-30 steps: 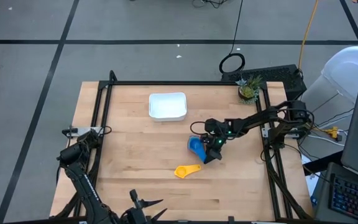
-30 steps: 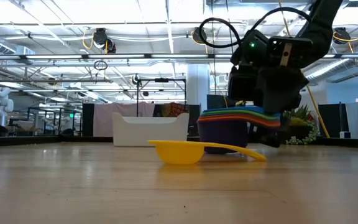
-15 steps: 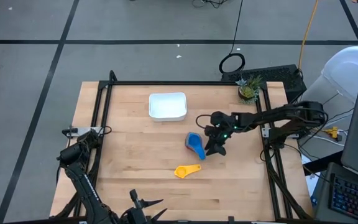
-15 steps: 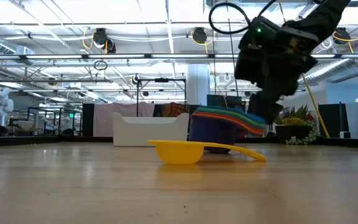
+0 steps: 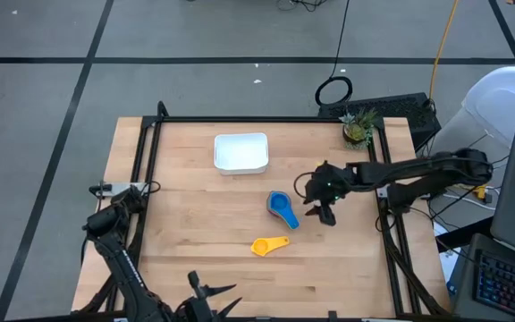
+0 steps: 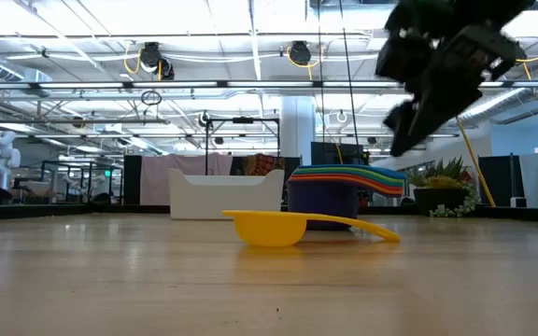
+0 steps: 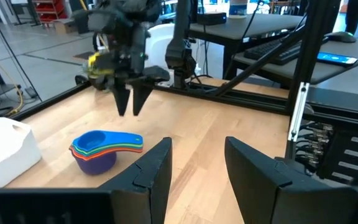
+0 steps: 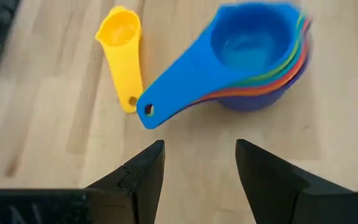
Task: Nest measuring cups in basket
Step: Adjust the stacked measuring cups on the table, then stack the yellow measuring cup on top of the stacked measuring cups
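Note:
A nested stack of measuring cups (image 5: 282,207), light blue on top and dark blue at the bottom, stands on the table by its bottom bowl (image 6: 323,203). Its handles (image 8: 166,99) point toward my right gripper. The yellow cup (image 5: 269,244) lies alone on the table nearer the front. The white basket (image 5: 240,152) sits at the far middle. My right gripper (image 5: 323,215) hangs open above the table, just right of the stack, and its fingers hold nothing. My left gripper (image 7: 194,168) waits open at the near left.
A small potted plant (image 5: 358,128) stands at the far right corner. Black frame rails (image 5: 266,119) run along the table's far and side edges. Bare wood lies between the stack and the basket.
My right gripper has let go of the stack's handles, risen, and drawn back toward the table's right edge, rolling and tipping as it went. The stack has stayed on the table, about where it was. The yellow cup has not moved.

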{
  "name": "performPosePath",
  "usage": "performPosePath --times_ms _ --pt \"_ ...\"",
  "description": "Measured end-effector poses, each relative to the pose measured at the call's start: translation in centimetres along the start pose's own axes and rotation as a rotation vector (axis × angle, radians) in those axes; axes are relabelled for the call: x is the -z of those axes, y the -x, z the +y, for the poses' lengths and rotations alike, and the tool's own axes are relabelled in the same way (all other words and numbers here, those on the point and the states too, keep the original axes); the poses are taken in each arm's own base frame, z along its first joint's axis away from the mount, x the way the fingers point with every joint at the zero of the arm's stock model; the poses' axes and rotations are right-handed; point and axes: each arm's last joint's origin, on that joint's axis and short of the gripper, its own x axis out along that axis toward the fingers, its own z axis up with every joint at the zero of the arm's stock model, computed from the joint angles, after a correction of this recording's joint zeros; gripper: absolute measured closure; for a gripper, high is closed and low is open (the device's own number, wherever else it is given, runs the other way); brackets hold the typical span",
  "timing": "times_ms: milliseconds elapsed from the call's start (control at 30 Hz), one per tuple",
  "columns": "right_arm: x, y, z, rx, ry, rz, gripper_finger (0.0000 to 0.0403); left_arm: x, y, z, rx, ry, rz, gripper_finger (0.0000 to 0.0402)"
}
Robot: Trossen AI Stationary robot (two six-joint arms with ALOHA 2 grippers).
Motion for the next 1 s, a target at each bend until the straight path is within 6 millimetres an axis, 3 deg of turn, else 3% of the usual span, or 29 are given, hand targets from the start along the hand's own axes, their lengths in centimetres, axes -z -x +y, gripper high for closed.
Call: performPosePath --times_ms 167,300,433,567,733,1000 --pt "-2.5 2.2 4.0 0.111 0.231 0.009 0.0213 -0.2 -1.2 0.3 -0.027 -0.033 0.001 0.0250" --pt "-4.6 2.2 8.1 0.115 0.373 -0.038 0.0213 -0.6 -3.1 0.7 -0.063 -0.057 0.019 0.0250" --pt "-5.4 -0.7 11.2 0.050 0.418 -0.013 0.0213 -0.9 -5.2 1.3 -0.084 -0.053 0.063 0.0250" --pt "-4.8 -5.7 13.1 0.024 0.475 0.079 0.0213 -1.2 -5.7 1.4 -0.123 -0.035 0.015 0.0250" --pt "-4.6 -10.3 13.5 0.039 0.535 0.182 0.0213 -1.3 -4.0 0.6 -0.110 -0.023 -0.054 0.0250" --pt "-7.1 -12.3 13.7 0.033 0.600 0.073 0.0213 -0.7 -0.3 -0.2 -0.063 -0.012 -0.111 0.0250"
